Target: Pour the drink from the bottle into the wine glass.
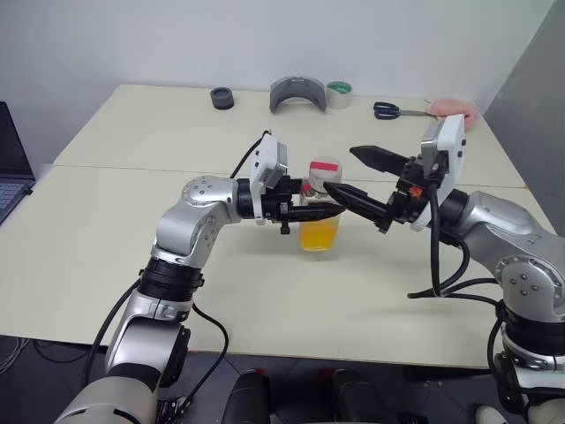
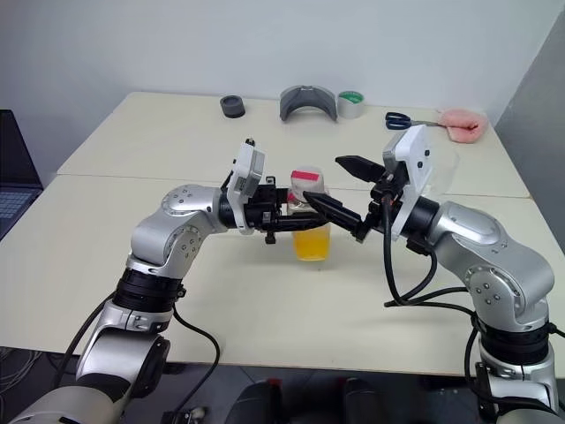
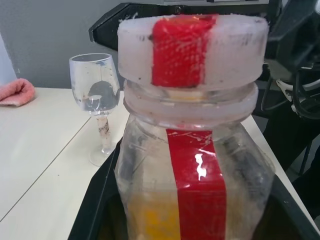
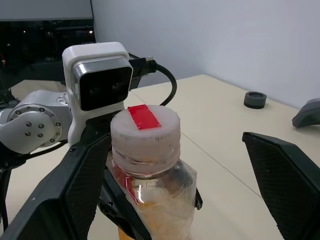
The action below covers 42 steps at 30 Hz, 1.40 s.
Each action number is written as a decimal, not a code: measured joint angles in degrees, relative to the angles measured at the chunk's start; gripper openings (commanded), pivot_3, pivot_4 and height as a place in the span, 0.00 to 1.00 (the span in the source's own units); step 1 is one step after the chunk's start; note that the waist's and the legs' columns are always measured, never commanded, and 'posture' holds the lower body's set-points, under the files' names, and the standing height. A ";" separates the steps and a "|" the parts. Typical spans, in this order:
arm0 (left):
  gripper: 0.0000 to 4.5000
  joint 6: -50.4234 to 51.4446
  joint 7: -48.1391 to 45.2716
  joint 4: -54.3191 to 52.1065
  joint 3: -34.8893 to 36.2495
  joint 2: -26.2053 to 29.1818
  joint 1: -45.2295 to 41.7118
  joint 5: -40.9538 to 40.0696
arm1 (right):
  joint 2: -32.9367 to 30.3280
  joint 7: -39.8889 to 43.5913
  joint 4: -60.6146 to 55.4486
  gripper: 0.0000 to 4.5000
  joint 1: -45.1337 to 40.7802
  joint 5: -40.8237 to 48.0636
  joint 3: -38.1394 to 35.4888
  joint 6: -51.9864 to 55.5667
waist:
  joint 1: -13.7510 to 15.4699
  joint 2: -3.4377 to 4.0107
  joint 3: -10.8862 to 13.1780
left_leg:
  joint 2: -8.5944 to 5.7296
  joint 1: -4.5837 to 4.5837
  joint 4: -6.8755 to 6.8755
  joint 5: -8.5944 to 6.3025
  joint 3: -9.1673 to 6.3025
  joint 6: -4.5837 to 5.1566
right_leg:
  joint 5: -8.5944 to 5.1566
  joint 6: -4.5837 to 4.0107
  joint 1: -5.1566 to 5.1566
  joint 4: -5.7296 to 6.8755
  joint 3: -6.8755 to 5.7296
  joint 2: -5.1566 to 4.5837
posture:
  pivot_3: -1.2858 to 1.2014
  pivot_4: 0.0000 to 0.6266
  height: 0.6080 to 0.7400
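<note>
The bottle (image 1: 320, 205) hangs upright above mid-table, drink (image 1: 319, 234) filling its lower part, cap (image 4: 145, 131) on, clamped at the body by the left gripper (image 1: 311, 210). The right gripper (image 1: 353, 173), jaws spread wide, flanks the cap without contact. Advised: centre on the cap, close squarely, unscrew. The wine glass (image 3: 96, 102) stands well beyond the bottle.

Head pair overlooks table (image 1: 106, 256); both wrist cameras closely face bottle (image 3: 195, 165).
</note>
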 measured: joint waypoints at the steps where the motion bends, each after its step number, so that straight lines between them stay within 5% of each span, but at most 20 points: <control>1: 0.41 -0.03 -0.02 0.02 0.00 0.00 -0.01 0.01 | -0.02 -0.08 -0.12 0.99 0.00 0.12 -0.16 0.15 | 0.00 0.00 0.00 | 0.00 0.00 0.00 0.00 0.00 0.00 | 0.00 0.00 0.00 0.00 0.00 0.00 | 0.52 0.24 1.00; 42: 0.41 -1.01 -0.14 0.35 0.00 -0.44 -0.83 0.85 | 1.30 0.50 2.66 0.99 -0.21 -0.11 1.85 -1.91 | 0.02 0.00 0.01 | 0.00 0.00 0.00 0.00 0.01 0.00 | 0.00 0.00 0.00 -0.02 0.01 0.00 | 0.52 0.24 1.00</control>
